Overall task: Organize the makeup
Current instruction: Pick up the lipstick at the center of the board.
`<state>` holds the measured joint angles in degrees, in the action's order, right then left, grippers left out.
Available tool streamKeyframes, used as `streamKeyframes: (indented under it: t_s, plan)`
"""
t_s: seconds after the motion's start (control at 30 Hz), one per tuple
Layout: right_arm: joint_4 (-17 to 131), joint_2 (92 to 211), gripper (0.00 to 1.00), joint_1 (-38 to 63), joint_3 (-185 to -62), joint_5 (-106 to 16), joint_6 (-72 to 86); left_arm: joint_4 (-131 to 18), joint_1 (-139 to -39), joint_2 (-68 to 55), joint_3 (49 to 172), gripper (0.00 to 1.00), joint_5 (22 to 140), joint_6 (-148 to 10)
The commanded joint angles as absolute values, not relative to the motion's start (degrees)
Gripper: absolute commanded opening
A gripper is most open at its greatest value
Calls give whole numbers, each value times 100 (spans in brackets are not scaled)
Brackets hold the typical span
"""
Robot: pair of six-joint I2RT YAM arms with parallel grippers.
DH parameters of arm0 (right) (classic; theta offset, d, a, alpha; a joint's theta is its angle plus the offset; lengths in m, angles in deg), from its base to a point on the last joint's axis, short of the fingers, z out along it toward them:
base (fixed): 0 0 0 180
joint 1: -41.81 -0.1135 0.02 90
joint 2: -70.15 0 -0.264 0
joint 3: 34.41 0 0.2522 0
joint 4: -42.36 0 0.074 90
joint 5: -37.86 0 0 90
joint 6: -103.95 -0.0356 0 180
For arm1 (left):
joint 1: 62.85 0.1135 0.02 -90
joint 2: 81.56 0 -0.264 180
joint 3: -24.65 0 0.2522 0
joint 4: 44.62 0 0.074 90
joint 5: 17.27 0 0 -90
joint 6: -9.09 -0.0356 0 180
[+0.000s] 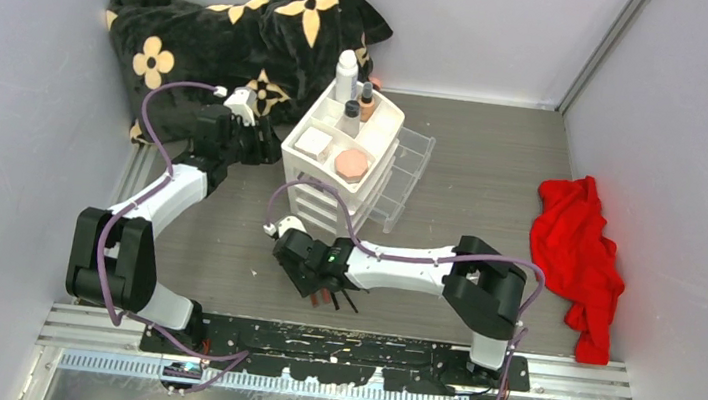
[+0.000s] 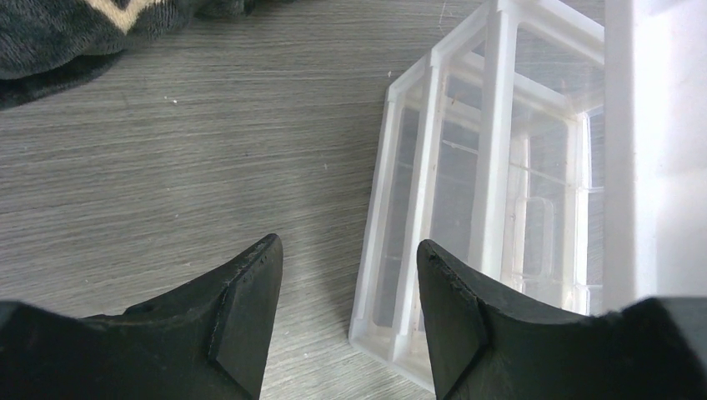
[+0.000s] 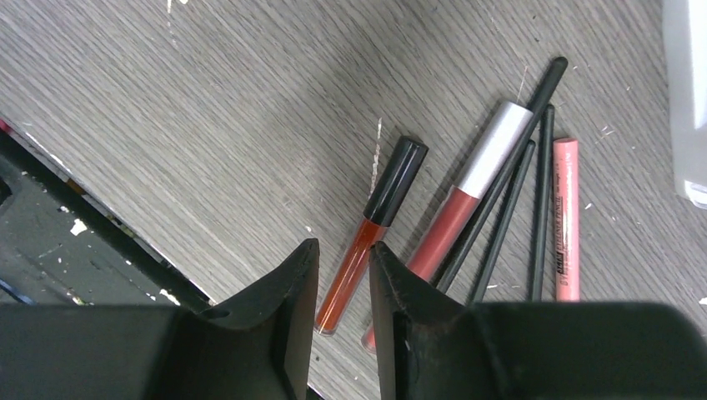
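Observation:
On top of the white drawer unit (image 1: 319, 188) stand a white bottle (image 1: 346, 75), a tan dark-capped bottle (image 1: 367, 103), a white square box (image 1: 313, 142) and a pink octagonal compact (image 1: 351, 163). My left gripper (image 1: 261, 144) is open and empty beside the unit's left side; in its wrist view the gripper (image 2: 348, 250) faces the unit's clear corner (image 2: 467, 208). My right gripper (image 1: 306, 273) hovers low over loose makeup near the front edge. Its jaws (image 3: 343, 250) stand narrowly apart over a red black-capped tube (image 3: 373, 232). Beside that lie a silver-capped pink tube (image 3: 467, 200), thin black pencils (image 3: 500, 212) and a pink pencil (image 3: 566, 218).
A black floral blanket (image 1: 238, 36) lies at the back left, just behind the left arm. A red cloth (image 1: 580, 256) lies at the right. A clear drawer (image 1: 402, 180) sticks out of the unit's right side. The black mounting rail (image 3: 50, 242) borders the near edge.

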<state>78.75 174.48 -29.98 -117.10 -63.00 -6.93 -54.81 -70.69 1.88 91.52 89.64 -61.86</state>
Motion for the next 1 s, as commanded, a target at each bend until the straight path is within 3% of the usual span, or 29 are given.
streamKeyframes:
  t_s: [0.0, 0.23, 0.37, 0.43, 0.7, 0.97]
  plan:
    - [7660, 17559, 35, -2984, -11883, -6230, -731, -5166, -7085, 84, 9118, 61, 8996, -6228]
    - [7635, 17702, 33, -2985, -11781, -6254, -782, -5144, -7081, 83, 9089, 61, 8972, -6236]
    - [7708, 17657, 8, -2991, -11728, -6343, -795, -5144, -7085, 81, 9099, 61, 8971, -6237]
    - [7751, 17608, 1, -2988, -11725, -6375, -780, -5151, -7091, 52, 9097, 61, 8971, -6229]
    - [8277, 16255, 1, -3016, -11994, -6391, -540, -5188, -7085, 27, 9089, 61, 8926, -6245]
    - [8462, 14157, 1, -2959, -12070, -7860, -381, -5131, -7077, 79, 9091, 61, 8986, -6186]
